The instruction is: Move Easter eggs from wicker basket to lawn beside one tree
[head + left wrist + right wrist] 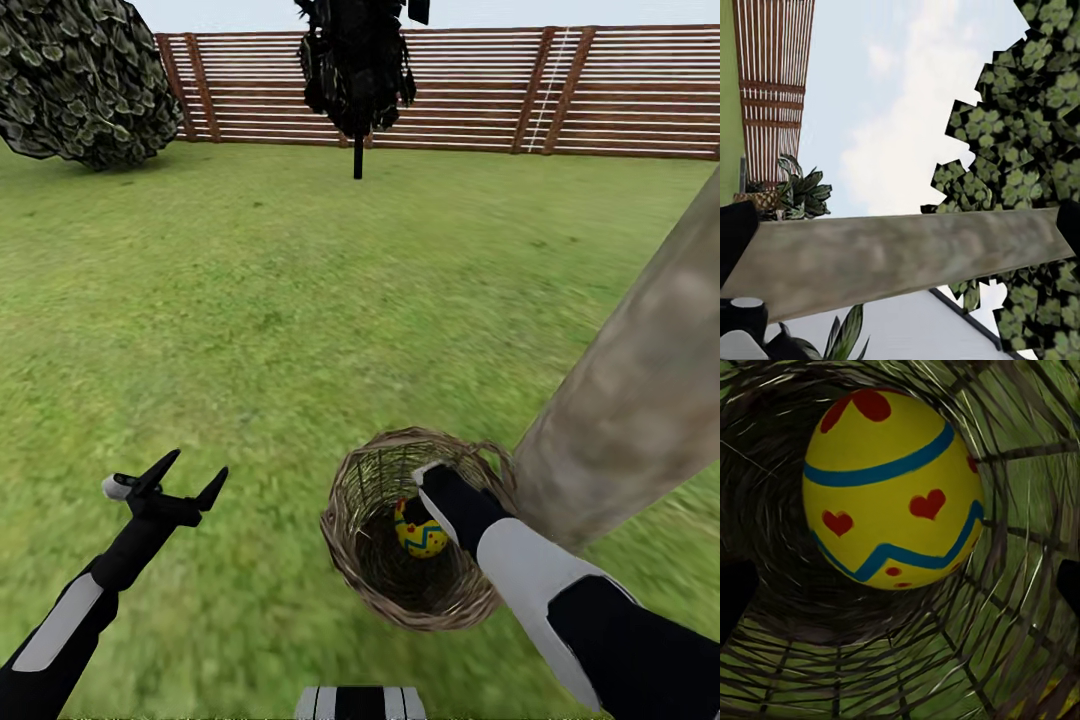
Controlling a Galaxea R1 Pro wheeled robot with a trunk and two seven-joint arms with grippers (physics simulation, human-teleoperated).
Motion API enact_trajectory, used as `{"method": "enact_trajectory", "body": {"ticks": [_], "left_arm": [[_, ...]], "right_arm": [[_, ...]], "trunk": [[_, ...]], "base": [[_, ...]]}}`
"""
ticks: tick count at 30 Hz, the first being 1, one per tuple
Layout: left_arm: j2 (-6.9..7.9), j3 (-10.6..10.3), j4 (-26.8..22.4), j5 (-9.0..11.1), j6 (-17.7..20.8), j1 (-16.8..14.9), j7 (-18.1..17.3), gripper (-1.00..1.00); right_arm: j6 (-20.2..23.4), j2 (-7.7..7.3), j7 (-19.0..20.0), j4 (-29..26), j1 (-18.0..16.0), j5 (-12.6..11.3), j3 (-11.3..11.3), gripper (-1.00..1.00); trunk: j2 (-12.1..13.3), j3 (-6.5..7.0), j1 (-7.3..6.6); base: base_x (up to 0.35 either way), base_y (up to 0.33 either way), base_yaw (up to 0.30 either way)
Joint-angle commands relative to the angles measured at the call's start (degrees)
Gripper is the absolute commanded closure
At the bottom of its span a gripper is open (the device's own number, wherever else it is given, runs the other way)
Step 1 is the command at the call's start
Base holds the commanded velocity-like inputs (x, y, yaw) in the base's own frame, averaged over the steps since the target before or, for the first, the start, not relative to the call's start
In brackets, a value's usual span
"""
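A: What ground and surroundings are there?

B: A wide lawn (300, 300) of short, mottled green grass; at its far edge a brown slatted fence (480, 85); a round leafy bush (85, 80) stands far left and a thin-trunked dark tree (357, 70) stands in front of the fence. The left wrist view also catches sky, leafy foliage (1035, 135) and a bit of white wall (915, 330).

A: Edges and free space?

B: The grass is open to the left and ahead, well out to the fence; on the right a thick, pale grey-brown tree trunk (640, 380) slants across the head view, and the wicker basket (355, 560) lies just beside its base, near the robot.

A: And the arms?

B: The left gripper (185, 478) hangs over bare grass, well apart from the basket, its fingers spread and holding nothing. The right gripper (425, 500) reaches down into the basket mouth; its fingers are parted, as the right wrist view shows.

A: The egg itself?

B: One Easter egg (420, 535) sits inside the basket, just beside the right gripper; close up it is yellow (891, 487) with a blue band, a blue zigzag and red hearts and dots; the brown weave (1020, 585) surrounds it, with green grass showing through the gaps. I can also see part of a second egg.
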Motion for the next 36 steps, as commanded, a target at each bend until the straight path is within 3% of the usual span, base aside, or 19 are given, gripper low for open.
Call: {"method": "enact_trajectory", "body": {"ticks": [1, 4, 13, 18, 29, 32, 36], "left_arm": [[0.01, 0.0, 0.0, 0.2, 0.3, 0.0, 0.0, -1.00], [-0.02, 0.0, 0.0, 0.2, 0.3, 0.0, 0.0, -1.00], [-0.05, 0.0, 0.0, 0.1, 0.3, 0.0, 0.0, -1.00], [-0.05, 0.0, 0.0, 0.1, 0.3, 0.0, 0.0, -1.00], [-0.14, -0.1, 0.1, 0.0, 0.3, 0.0, 0.0, -1.00], [-0.14, -0.1, 0.1, 0.0, 0.3, 0.0, 0.0, -1.00], [-0.14, -0.1, 0.1, 0.0, 0.2, 0.0, 0.1, -1.00]], "right_arm": [[0.2, -0.06, -0.1, -0.1, 0.0, -0.3, 1.7, -1.00], [-0.3, -0.11, 1.7, -0.7, 0.0, -0.1, 3.8, -1.00], [-1.7, -0.27, 2.9, -1.0, 0.0, 0.0, 4.5, -1.00], [-3.3, -0.42, 2.9, -1.0, 0.0, 0.1, 7.5, -1.00], [-3.5, -0.54, 1.9, -2.3, 0.0, 0.4, 8.2, -1.00], [-3.6, -0.54, 1.7, -2.4, 0.0, 2.0, 8.2, -1.00], [-3.7, -0.54, 0.9, -3.6, 0.0, 6.5, 8.0, -1.00]], "trunk": [[0.0, -0.27, 0.01], [-0.1, -0.93, 0.09], [-0.2, -2.93, 0.32], [-0.2, -3.59, 0.40], [-0.3, -5.37, 0.60], [-0.3, -5.37, 0.60], [-0.3, -5.37, 0.60]], "base": [[0.000, 0.000, 0.000], [0.000, 0.000, 0.000], [0.000, 0.000, 0.000], [0.000, 0.000, 0.000], [0.000, 0.000, 0.000], [0.000, 0.000, 0.000], [0.000, 0.000, 0.000]]}}
